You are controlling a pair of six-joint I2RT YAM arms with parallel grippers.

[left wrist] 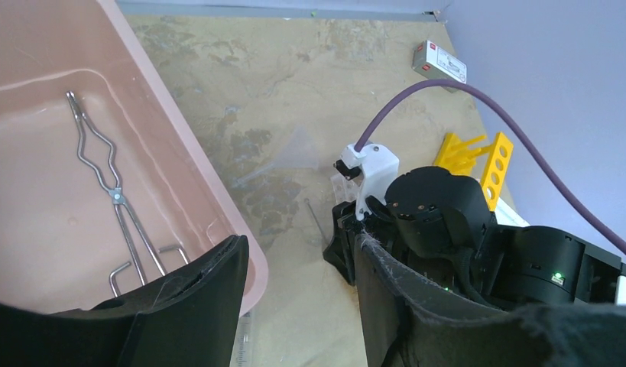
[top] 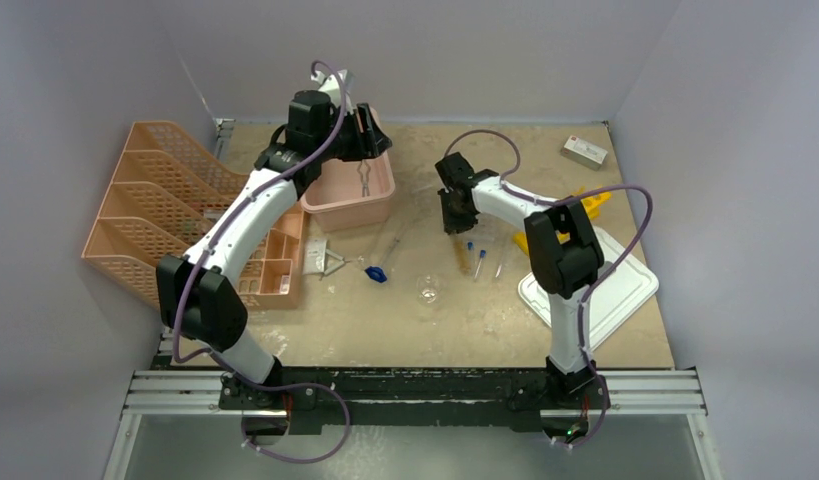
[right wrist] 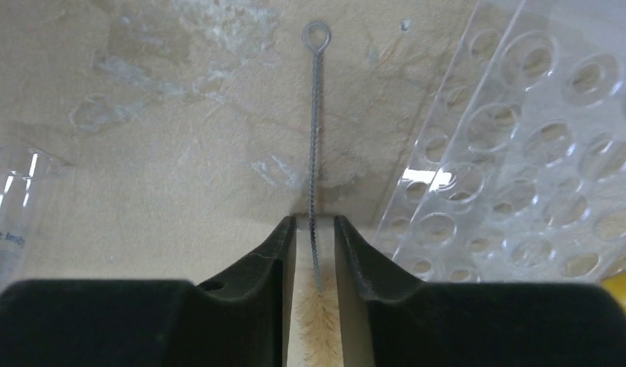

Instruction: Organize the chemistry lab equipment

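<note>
Table (top: pixel 485 330): tan top, grey walls on the left, far and right sides. The most open room is the near-centre strip in front of the arm bases, plus the far centre. The left edge is taken up by the orange mesh file trays (top: pixel 150 210). The white lid (top: pixel 595 290) fills the right near area, close to the right edge.

The left arm stretches far forward, its elbow beside the trays and its wrist at the far end of the pink bin (top: pixel 350 195). The left gripper (left wrist: pixel 298 256) hangs above the bin's right wall, fingers about half open with nothing between them.

The right arm is folded, its elbow up over the lid and its forearm reaching left to mid-table. The right gripper (right wrist: pixel 316 223) points down and its jaws are narrowed. They straddle the wire tube brush (right wrist: pixel 316 138), which lies flat on the table. A sliver of space shows on each side of the wire stem, and the bristles fill the gap lower down. Cannot tell if it is pinched.

The bin holds only the metal scissor-tongs (left wrist: pixel 115 195), lying flat on its floor. The clear rack (right wrist: pixel 539 138) lies just right of the brush and its holes look empty. The yellow holed rack (top: pixel 585 205) lies at the lid's far edge. The small box (top: pixel 583 152) sits in the far right corner.

Loose on mid-table, apart from each other, are the blue-capped clear tubes (top: pixel 475 255), the tiny glass beaker (top: pixel 428 290) and the blue-based measuring cylinder.
</note>
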